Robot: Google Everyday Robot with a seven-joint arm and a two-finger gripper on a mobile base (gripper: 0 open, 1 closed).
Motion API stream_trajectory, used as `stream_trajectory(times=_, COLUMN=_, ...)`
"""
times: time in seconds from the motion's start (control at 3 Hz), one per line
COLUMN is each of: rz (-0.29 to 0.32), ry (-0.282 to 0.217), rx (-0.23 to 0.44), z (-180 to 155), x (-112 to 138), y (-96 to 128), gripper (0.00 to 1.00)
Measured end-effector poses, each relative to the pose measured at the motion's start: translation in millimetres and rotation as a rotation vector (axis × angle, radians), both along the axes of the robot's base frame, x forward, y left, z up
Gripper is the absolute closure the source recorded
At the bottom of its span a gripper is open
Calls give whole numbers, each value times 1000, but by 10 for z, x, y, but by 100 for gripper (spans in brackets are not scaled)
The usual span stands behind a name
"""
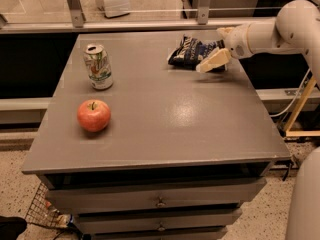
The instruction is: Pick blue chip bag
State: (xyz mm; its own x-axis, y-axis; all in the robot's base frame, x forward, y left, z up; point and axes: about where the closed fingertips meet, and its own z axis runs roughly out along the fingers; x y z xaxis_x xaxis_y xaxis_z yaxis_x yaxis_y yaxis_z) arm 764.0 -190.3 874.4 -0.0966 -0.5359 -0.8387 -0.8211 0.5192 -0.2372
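Clearly the pick was only at its beginning. The blue chip bag (190, 53) lay on the tabletop (165, 119), well to the right of the can (98, 66), not yet lifted. My end effector (219, 46) was at the bag's end farthest from the can, fingers spread around that end. By my judgement, the closing and the raising were left to do.

White arm (300, 19) reaching in from the right, forearm (265, 34) roughly level, wrist (242, 40) just behind the gripper (212, 49), gripper pointing left, cream fingers (214, 60) spread apart, one nearer, one farther back
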Motion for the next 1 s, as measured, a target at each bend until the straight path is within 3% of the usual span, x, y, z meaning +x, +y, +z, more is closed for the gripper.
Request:
stream_trajectory(times=0.33, rz=22, ry=21, rx=-3, z=-159, x=124, y=121, gripper=18)
stream_trajectory(times=1.0, rz=30, ry=26, rx=-1, z=-197, x=135, y=182, gripper=65)
